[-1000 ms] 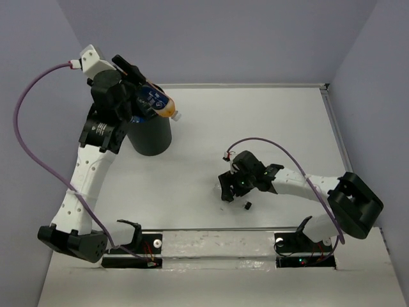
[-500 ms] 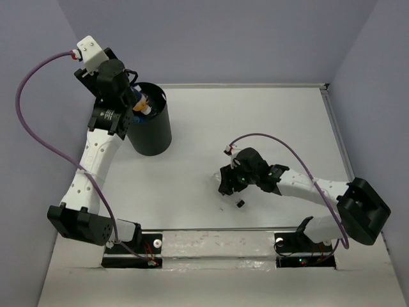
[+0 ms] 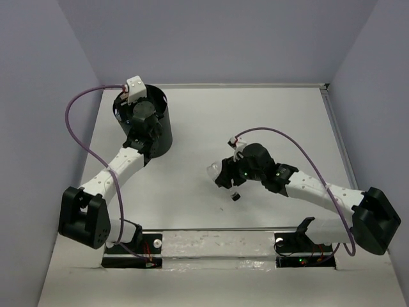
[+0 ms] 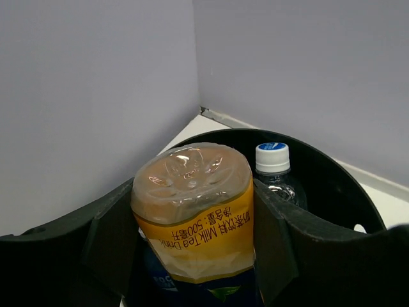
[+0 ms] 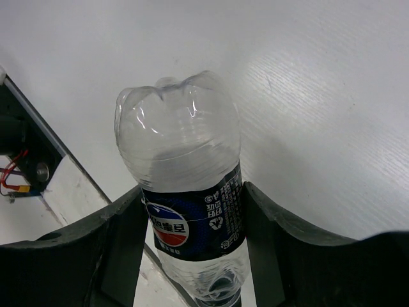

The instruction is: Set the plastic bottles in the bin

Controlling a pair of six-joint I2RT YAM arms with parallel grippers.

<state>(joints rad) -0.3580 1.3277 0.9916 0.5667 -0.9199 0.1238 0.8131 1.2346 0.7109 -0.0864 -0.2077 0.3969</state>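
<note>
My left gripper (image 4: 195, 224) is shut on the orange bottle (image 4: 192, 185), holding it base-up inside the mouth of the black bin (image 4: 335, 176). A clear bottle with a white and blue cap (image 4: 273, 160) stands in the bin behind it. From above, the left wrist (image 3: 142, 115) covers the bin (image 3: 161, 137) and hides the orange bottle. My right gripper (image 5: 192, 220) is shut on a clear bottle with a dark blue label (image 5: 182, 141). In the top view this bottle (image 3: 214, 171) lies across the right gripper (image 3: 225, 178) at mid-table, its dark cap (image 3: 235, 196) pointing toward me.
Grey walls close in the table on the left, back and right. A raised lip (image 3: 333, 121) runs along the table's right side. The arm mounts and a strip (image 3: 217, 243) sit at the near edge.
My left arm has swung the orange bottle from above the bin's rim down into its mouth. My right gripper has shifted a little left and away with the clear bottle.
</note>
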